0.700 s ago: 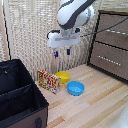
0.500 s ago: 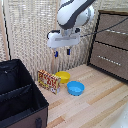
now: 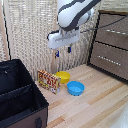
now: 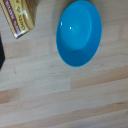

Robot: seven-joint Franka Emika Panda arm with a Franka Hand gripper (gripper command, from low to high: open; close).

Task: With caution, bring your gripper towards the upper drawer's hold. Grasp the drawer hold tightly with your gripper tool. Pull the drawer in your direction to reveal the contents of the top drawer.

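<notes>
1. The upper drawer's hold: thin silver bar across the top drawer. Likely rigid and slick; best clamped mid-bar.
2. Drawer front is wide wood-grain; judged moderately heavy, needing a straight pull.
3. The gripper hangs well away from the dresser, above the yellow bowl and blue bowl; fingers apart, holding nothing.
4. Light plank floor; reed-screen wall beside dresser; black bin, snack box nearby.
</notes>
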